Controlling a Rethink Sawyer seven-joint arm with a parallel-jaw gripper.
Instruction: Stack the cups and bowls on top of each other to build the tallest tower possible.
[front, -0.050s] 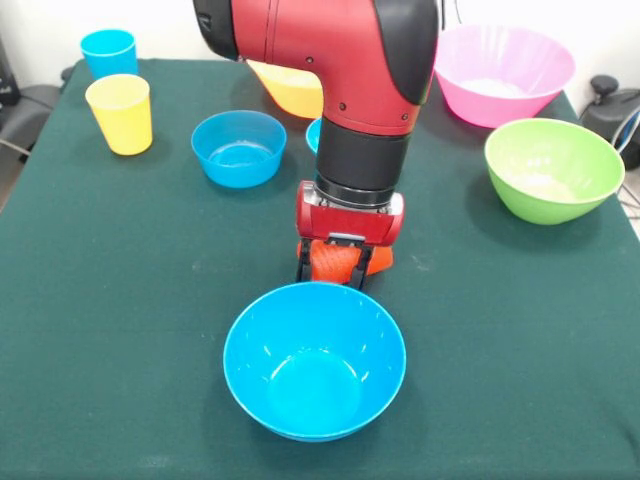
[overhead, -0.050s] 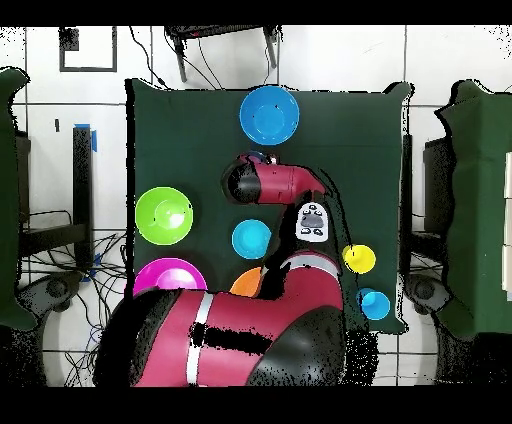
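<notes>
My gripper (front, -0.050s: 333, 270) points down at the table's middle, open around the orange-red ribbed cup (front, -0.050s: 340, 260), which sits low at the cloth. Just in front of it stands a medium blue bowl (front, -0.050s: 314, 360) (overhead, -0.050s: 269, 115), open side up. In the overhead view the arm hides the gripper and this cup. A small blue bowl (front, -0.050s: 238, 147) (overhead, -0.050s: 251, 238) stands behind to the left. Another blue bowl (front, -0.050s: 313, 133) and the yellow-orange bowl (front, -0.050s: 290, 92) peek out from behind the arm. Every piece stands by itself; no tower is in view.
The yellow cup (front, -0.050s: 120, 112) (overhead, -0.050s: 359, 258) and the sky blue cup (front, -0.050s: 108, 50) (overhead, -0.050s: 375, 303) stand upright at the far left corner. The pink bowl (front, -0.050s: 503, 72) (overhead, -0.050s: 168, 275) and the green bowl (front, -0.050s: 553, 168) (overhead, -0.050s: 164, 215) sit at the far right, near the table's edge.
</notes>
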